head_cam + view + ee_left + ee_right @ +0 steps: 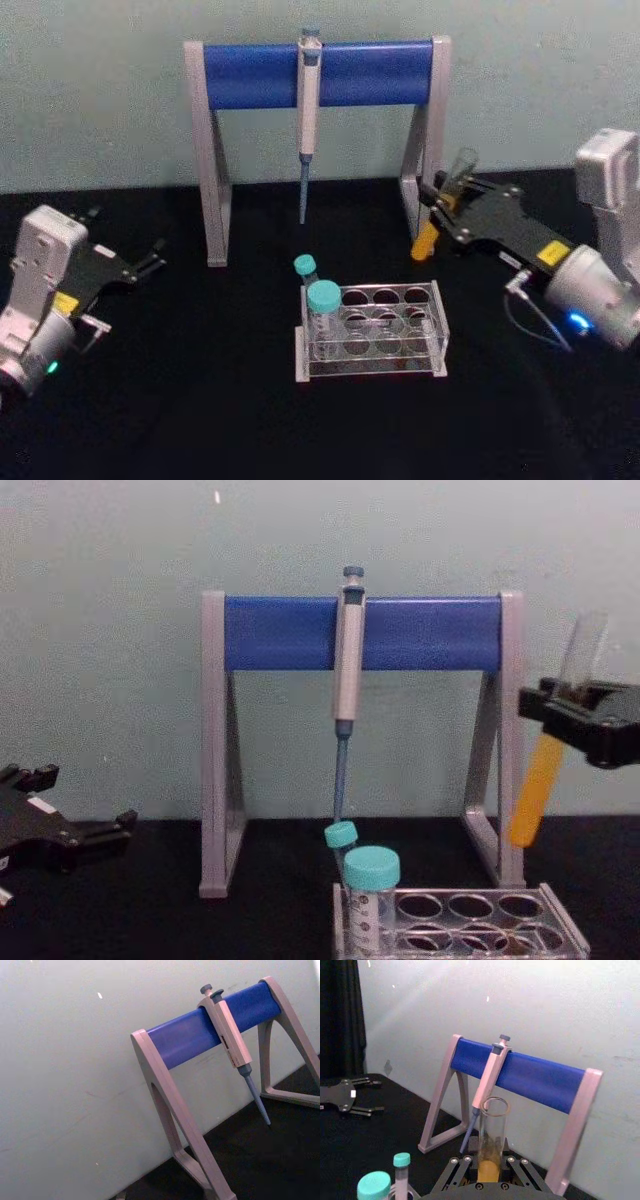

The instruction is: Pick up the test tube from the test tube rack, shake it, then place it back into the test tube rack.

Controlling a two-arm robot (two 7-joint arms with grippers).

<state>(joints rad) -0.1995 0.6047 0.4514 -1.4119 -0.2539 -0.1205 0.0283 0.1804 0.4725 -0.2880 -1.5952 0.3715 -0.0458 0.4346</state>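
Two teal-capped tubes are seated in the left column of the test tube rack, a wider one in front and a slimmer one behind; the other holes are seen open. Orange-yellow liquid is held in the lower part of the test tube, while its upper part is clear glass with an uncapped mouth. The tube is clamped in the right gripper, lifted clear of the rack, to the rack's right and in front of the right leg of the pipette stand, and it is tilted with its mouth away from the rack. A pipette is hung on the stand's blue bar.

The tube's middle is covered by the gripper's fingers, so the liquid's top edge cannot be made out in the chest view. The rack's near edge is cut off there.

The left gripper is parked low over the black table at the left, its fingers spread apart.
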